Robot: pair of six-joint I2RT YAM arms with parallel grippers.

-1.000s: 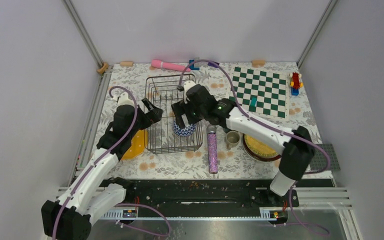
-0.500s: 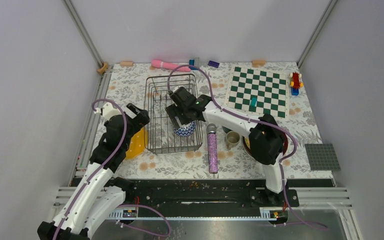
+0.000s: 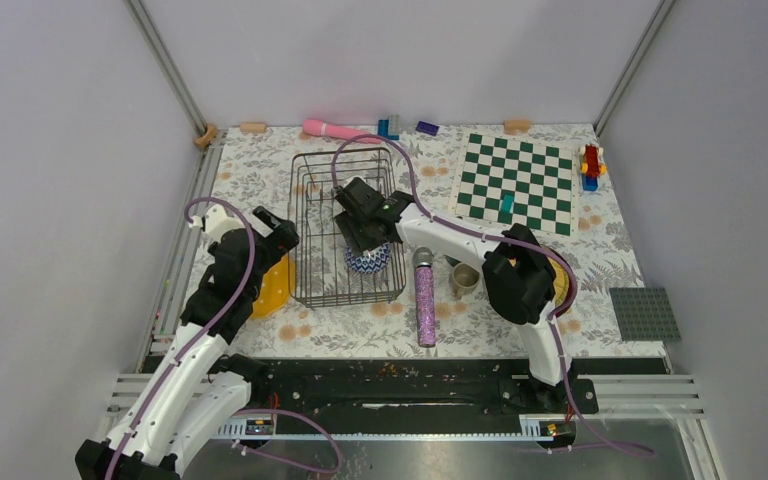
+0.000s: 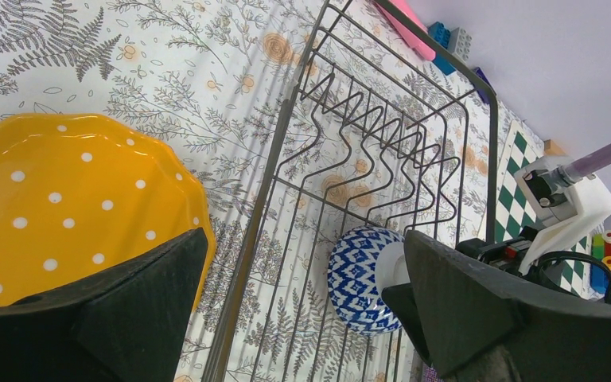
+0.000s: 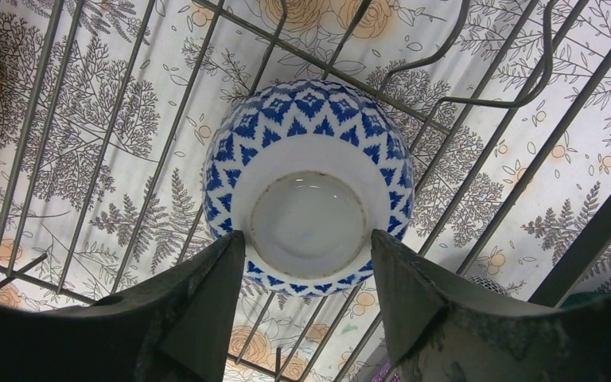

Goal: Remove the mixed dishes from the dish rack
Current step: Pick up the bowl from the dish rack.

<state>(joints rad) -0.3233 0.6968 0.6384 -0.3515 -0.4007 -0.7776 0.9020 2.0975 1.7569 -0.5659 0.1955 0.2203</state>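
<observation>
The dish rack (image 3: 318, 272), a rectangular basket of thin black wire with zigzag upright dividers, is sitting left of the desk's (image 3: 260, 170) middle, its long sides running from the far edge toward the near edge. The desk is wearing a pale cloth printed with ferns and orange roses.

Inside the rack, at the end facing the near edge, a round bowl (image 5: 310, 199) is lying upside down, its glossy wall patterned in blue and white diamonds, its white foot ring facing up.

The right hand (image 5: 306, 239) is hanging directly over the bowl with its dark fingers (image 5: 199, 310) partly open, one on either side of it; whether they are touching it I cannot tell.

The left hand (image 4: 302, 263) is hovering by the rack's left wall, spread wide and holding nothing. Below it a scalloped yellow plate (image 4: 48, 199) with white dots is lying flat just beside the rack, toward the left edge.

A glittery purple cylinder (image 3: 425, 300) is lying right of the rack, with a small greyish cup (image 3: 465, 278) beyond it. A green-and-white chessboard (image 3: 520, 185) is occupying the far right corner.
</observation>
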